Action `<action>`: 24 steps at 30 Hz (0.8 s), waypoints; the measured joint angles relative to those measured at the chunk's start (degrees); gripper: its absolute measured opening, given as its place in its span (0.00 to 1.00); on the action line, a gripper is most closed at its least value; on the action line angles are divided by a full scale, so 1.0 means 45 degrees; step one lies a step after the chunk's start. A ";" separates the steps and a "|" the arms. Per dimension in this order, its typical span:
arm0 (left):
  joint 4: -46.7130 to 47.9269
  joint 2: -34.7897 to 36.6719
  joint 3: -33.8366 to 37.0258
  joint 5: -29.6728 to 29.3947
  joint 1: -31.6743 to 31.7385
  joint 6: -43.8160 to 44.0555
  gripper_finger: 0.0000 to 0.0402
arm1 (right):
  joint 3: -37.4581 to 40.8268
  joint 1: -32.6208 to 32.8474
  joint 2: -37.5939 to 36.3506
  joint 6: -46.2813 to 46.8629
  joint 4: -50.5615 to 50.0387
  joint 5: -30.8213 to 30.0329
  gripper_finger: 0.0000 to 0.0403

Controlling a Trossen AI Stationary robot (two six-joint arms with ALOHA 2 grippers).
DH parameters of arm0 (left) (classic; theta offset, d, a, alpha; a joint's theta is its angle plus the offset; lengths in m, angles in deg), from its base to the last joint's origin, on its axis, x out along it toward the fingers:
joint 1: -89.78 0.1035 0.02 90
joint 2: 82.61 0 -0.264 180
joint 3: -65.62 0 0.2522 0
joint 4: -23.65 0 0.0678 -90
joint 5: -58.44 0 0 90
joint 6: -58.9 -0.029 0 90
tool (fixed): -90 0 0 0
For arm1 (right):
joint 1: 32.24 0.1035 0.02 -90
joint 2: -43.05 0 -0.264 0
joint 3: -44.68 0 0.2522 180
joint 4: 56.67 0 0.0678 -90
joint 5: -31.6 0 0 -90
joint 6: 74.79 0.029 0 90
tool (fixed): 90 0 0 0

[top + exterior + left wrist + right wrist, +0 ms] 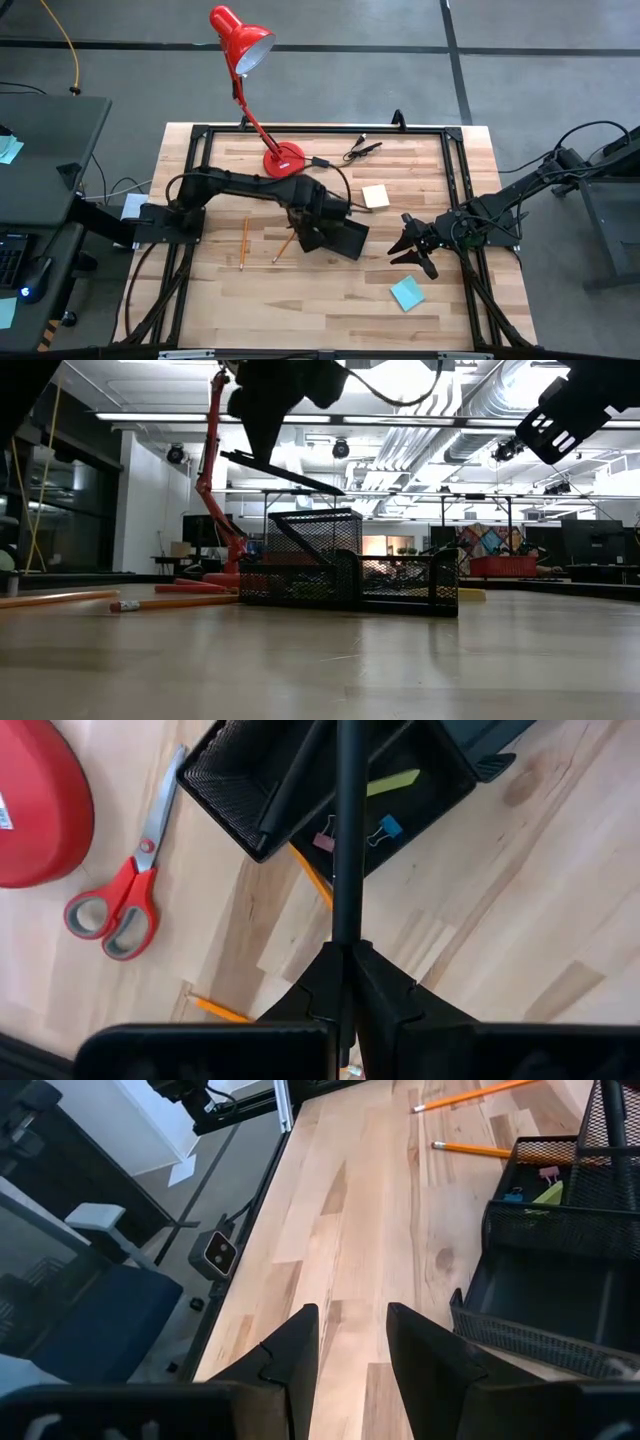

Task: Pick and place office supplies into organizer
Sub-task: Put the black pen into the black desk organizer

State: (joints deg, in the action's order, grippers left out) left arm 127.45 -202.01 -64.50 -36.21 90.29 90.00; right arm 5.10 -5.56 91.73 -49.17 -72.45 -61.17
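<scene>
One dark pen (345,830) is pinched in the left gripper (345,955) fingers, above the organizer (300,790); lowering it into a compartment looks next. Right gripper (350,1330) waits beside the organizer, fingers parted, empty. The left wrist view shows scissors (125,885) beside the lamp base (40,805).

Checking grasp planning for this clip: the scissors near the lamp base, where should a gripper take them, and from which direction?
Probably the scissors are best gripped across the closed blades just above the pivot, coming straight down from above. They lie flat on the table with blades shut, forming one narrow bar that a two-finger gripper can span. The red handle loops are wider, and the lamp base sits close on one side.
</scene>
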 joint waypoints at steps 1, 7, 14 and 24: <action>-0.0002 0.0000 0.0000 0.0144 0.0118 -0.0169 0.00 | 0.0000 0.0000 0.0000 -0.0007 0.0002 -0.0001 0.29; -0.0005 0.0000 0.0000 0.1069 0.0767 -0.0957 0.00 | 0.0000 -0.0001 0.0000 -0.0037 0.0005 -0.0060 0.29; -0.0005 0.0000 0.0005 0.2372 0.1253 -0.1837 0.00 | 0.0000 -0.0004 0.0000 -0.0053 0.0004 -0.0093 0.29; -0.0005 0.0000 0.0010 0.3004 0.1915 -0.2291 0.00 | 0.0000 -0.0005 0.0000 -0.0377 0.0005 -0.0358 0.29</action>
State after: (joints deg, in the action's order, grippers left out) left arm 127.43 -202.01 -64.45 -22.69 98.90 79.69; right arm 5.10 -5.58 91.73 -50.87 -72.43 -62.78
